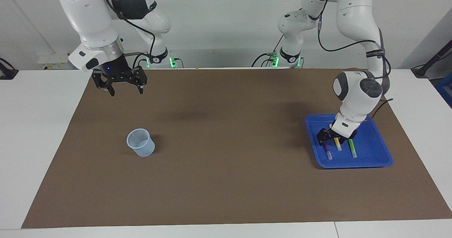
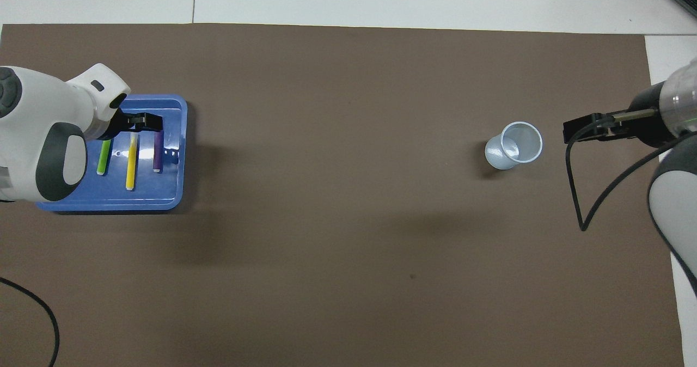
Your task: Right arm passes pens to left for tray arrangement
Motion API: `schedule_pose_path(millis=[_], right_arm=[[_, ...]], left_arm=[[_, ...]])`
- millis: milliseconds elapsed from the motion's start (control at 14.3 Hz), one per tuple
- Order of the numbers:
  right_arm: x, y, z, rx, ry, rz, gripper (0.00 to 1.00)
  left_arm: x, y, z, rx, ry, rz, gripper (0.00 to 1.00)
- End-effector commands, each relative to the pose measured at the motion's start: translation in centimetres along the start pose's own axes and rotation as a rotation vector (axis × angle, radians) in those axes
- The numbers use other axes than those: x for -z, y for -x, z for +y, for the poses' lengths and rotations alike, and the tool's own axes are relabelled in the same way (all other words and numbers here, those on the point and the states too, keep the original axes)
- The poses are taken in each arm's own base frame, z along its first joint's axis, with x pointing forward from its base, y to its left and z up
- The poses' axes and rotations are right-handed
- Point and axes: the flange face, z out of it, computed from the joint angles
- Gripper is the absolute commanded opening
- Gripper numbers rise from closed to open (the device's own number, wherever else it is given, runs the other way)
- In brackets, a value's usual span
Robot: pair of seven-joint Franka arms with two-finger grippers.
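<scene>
Lying side by side in the tray (image 1: 378,153), all three pens (image 1: 338,144) seem placed; both grippers, left (image 1: 330,136) and right (image 1: 123,88), hang apart, empty.

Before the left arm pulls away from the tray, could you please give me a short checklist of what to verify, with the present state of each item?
1. Green pen, yellow pen and purple pen all lie in the blue tray: ok.
2. Pens lie side by side and apart: ok.
3. Left gripper has let go of the pens: ok.
4. Right gripper is open, empty and raised at its own end of the table: ok.
5. Clear cup stands upright with no pen in it: ok.
</scene>
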Motion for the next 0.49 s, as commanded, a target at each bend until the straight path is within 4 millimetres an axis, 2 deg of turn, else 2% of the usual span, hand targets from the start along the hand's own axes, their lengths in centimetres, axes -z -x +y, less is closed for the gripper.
schedule_pose_path(millis=[0,209,418], right_arm=[[1.9,0.7,0.5,-0.001,0.019,0.032,1.0],[2.5,0.9,0.3,0.003,0.018,0.048,1.0],[2.6,1.0,-0.5,0.013,0.015,0.049,1.0]], left_arm=[[5.5,0.1,1.2,-0.034,-0.038,-0.016,0.99],[12.0,-1.6,3.0,-0.028,-0.015,-0.07,0.99],[15.1,-1.3,3.7,-0.035,-0.024,-0.054,1.0]])
